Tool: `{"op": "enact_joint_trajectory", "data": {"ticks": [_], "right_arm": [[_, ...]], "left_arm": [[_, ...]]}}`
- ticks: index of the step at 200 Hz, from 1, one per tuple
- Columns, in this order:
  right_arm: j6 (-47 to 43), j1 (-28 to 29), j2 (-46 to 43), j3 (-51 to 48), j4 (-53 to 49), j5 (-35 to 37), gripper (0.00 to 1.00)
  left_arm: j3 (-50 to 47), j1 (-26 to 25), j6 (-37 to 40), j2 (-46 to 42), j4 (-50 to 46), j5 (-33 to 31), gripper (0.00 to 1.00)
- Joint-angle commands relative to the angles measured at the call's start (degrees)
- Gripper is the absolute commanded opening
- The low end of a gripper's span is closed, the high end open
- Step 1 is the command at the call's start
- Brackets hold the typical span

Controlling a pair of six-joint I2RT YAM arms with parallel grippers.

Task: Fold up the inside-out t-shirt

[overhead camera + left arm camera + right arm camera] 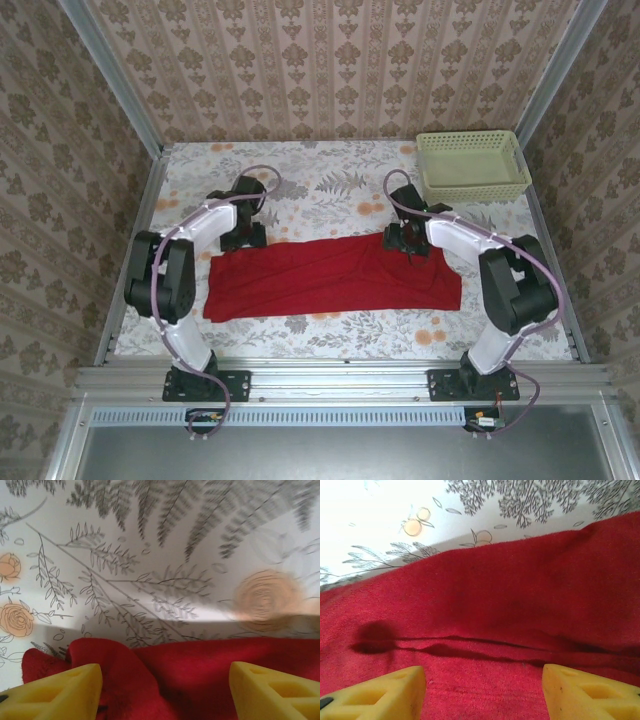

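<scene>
Leftmost, the left gripper point(243, 237) hovers at the far edge of the inside-out t-shirt point(330, 278), close to its left end. In its wrist view the yellow fingers point(60, 692) stand apart over red cloth, pinching nothing. The shirt lies on the flowered table point(330, 190) as a long band. Its long axis runs left to right between the arms, and most of it lies on the near side of both grippers. Toward the right end, the right gripper point(408, 245) sits over the same far edge, fingers point(590, 690) likewise spread above the cloth. Each arm is nearer its own end, so the next fold likely needs both to grasp downward together.
</scene>
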Motion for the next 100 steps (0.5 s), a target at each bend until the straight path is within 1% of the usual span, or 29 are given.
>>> {"op": "enact_joint_trajectory", "data": {"ticks": [1, 23, 28, 38, 62, 80, 91, 100], "right_arm": [[2.7, -1.4, 3.0, 0.0, 0.3, -1.2, 0.64], [6.6, -4.7, 4.2, -2.3, -0.1, -0.6, 0.61], [6.5, -5.4, 3.9, -2.7, 0.3, -1.5, 0.58], [7.7, -5.7, 3.1, -3.5, 0.5, -1.4, 0.57], [9.1, -6.1, 2.6, -3.3, -0.9, 2.2, 0.56], [9.2, -6.7, 2.3, -3.6, -0.4, 2.0, 0.56], [8.7, -6.8, 1.8, -3.7, 0.1, 1.9, 0.55], [8.1, -6.7, 1.2, -3.6, 0.4, 1.8, 0.55]], "left_arm": [[0.9, 1.7, 1.2, 2.0, -4.7, -3.4, 0.63], [-1.4, 4.9, -0.2, 1.8, -3.6, -3.5, 0.52], [-2.0, 5.9, -0.5, 1.5, -3.3, -3.5, 0.50], [-3.5, 7.9, -1.1, 0.3, -2.4, -3.0, 0.45], [-7.4, 13.3, -2.2, -4.6, 0.7, -0.5, 0.36], [-8.9, 16.9, -2.5, -7.9, 2.2, 1.6, 0.28], [-9.4, 18.1, -2.7, -9.9, 2.7, 2.4, 0.25], [-9.6, 18.5, -2.7, -11.5, 3.1, 2.4, 0.24]]}}
